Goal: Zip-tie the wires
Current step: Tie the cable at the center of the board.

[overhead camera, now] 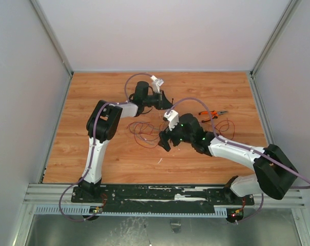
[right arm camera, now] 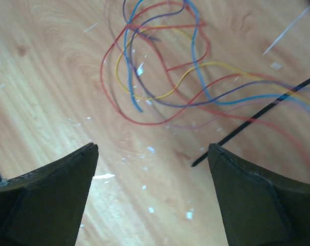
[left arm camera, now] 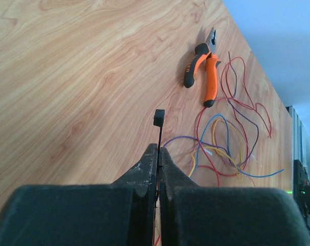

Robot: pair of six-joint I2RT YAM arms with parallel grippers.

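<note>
On the left, the left gripper [left arm camera: 158,154] is clenched tight on the zip tie [left arm camera: 159,134], out toward the far middle of the table [overhead camera: 93,154]. It pinches just below the tiny head, which pokes up past the fingertips. That looks like a deliberate hold, with the head presented and the tail left free to be fed around. Moving right, the wires [overhead camera: 144,130] sprawl loose on the wood, red, blue, yellow and purple loops, not bundled yet. From the right wrist view, the tie's black tail slants in over their edge, its tip in front of the right-hand finger; whether it touches the wood, I can't tell. The right gripper [right arm camera: 152,148] hangs low over the tangle, jaws spread wide, grasping nothing, probably lining up on that tail. Far right, the orange-handled pliers [left arm camera: 211,79] lie beside more wire, untouched.
</note>
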